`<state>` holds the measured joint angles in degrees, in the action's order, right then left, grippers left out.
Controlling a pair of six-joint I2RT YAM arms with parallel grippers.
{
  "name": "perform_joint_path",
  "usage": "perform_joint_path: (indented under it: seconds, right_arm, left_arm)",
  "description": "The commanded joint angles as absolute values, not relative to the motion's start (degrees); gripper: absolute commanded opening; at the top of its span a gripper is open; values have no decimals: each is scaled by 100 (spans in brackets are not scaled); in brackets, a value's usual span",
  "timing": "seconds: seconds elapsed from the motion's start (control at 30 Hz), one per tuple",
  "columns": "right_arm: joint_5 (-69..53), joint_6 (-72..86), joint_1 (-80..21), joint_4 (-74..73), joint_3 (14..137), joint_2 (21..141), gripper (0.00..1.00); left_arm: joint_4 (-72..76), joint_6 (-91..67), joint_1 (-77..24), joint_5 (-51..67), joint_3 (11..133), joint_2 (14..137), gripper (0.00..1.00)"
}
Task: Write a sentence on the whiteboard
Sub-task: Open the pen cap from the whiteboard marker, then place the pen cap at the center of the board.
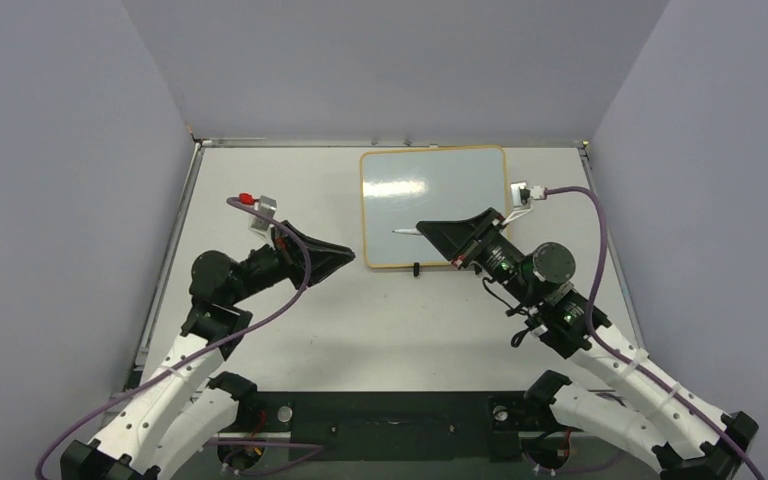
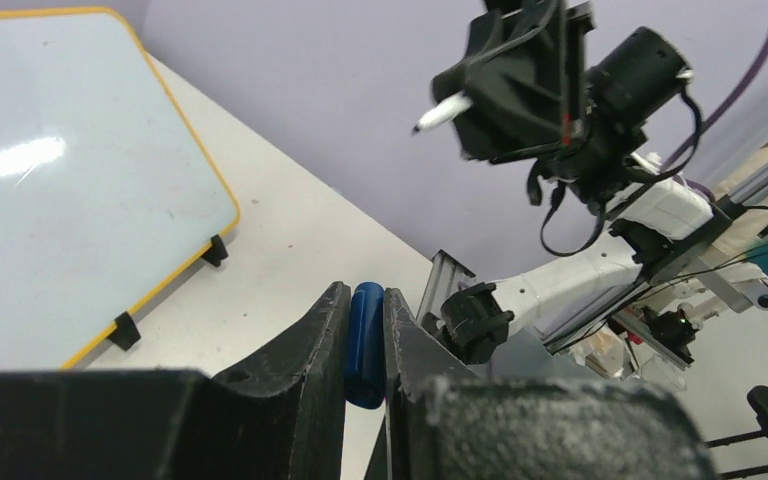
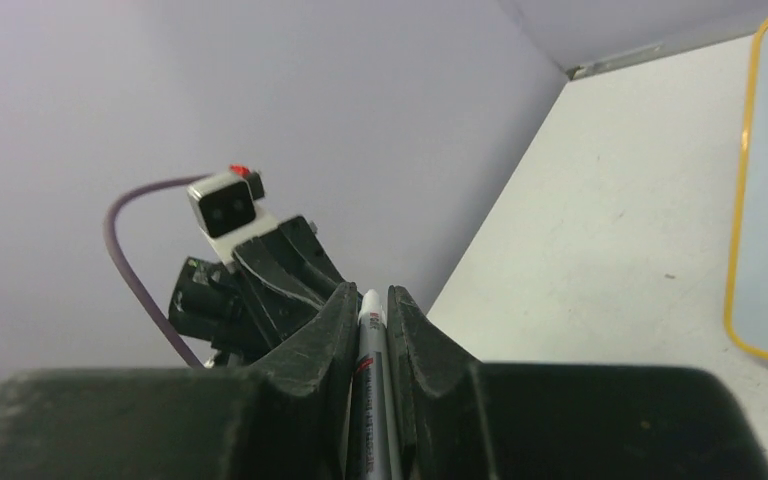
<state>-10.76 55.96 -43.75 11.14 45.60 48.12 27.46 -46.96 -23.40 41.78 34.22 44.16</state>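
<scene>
- Right now your right gripper (image 1: 423,230) has its jaws clamped on a marker (image 2: 442,111), tip pointing left over the lower half of the whiteboard (image 1: 440,195); the tip does not touch the board.
- Your left gripper (image 1: 348,256) pinches a blue cap (image 2: 365,345) between nearly closed jaws, just beside the board's near left corner.
- The whiteboard lies at the far middle of the table (image 1: 290,330), black feet (image 2: 125,330) on its near edge.
</scene>
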Motion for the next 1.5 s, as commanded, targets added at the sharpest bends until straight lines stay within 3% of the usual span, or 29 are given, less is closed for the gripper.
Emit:
perform_joint_path:
  seconds: [0.0,0.17,0.4,0.57,0.67,0.77,1.03,1.27,1.47]
  right_arm:
    - [-870,5513,-4011,827,4335,4452,0]
    - [-1132,5561,-3657,771,4142,4281,0]
    - [-984,5186,-3491,77,4167,4182,0]
    - [-838,4976,-3495,-327,4144,4033,0]
    - [-808,4870,-3498,-513,4140,3952,0]
    - [-739,4802,-3496,-652,4117,3804,0]
    - [-587,4714,-3491,-928,4013,3453,0]
    - [-434,4641,-3490,-1141,3996,3204,0]
    - [204,4518,-3490,-1615,4068,3021,0]
  left_arm:
    - [2543,-4309,-2304,3840,3163,4333,0]
    - [2116,-4345,-2298,2975,2678,4032,0]
    - [-722,-4537,-2296,-447,2472,3941,0]
    - [-739,-4832,-2296,-1449,1976,4489,0]
    - [-844,-5042,-2302,-1744,1923,4949,0]
    - [-881,-5142,-2299,-1900,1944,5362,6]
    - [-1195,-5192,-2303,-1967,2104,5541,37]
    - [-1531,-5005,-2303,-1928,2320,5054,41]
    - [-1426,-3755,-2308,-1520,3520,4985,41]
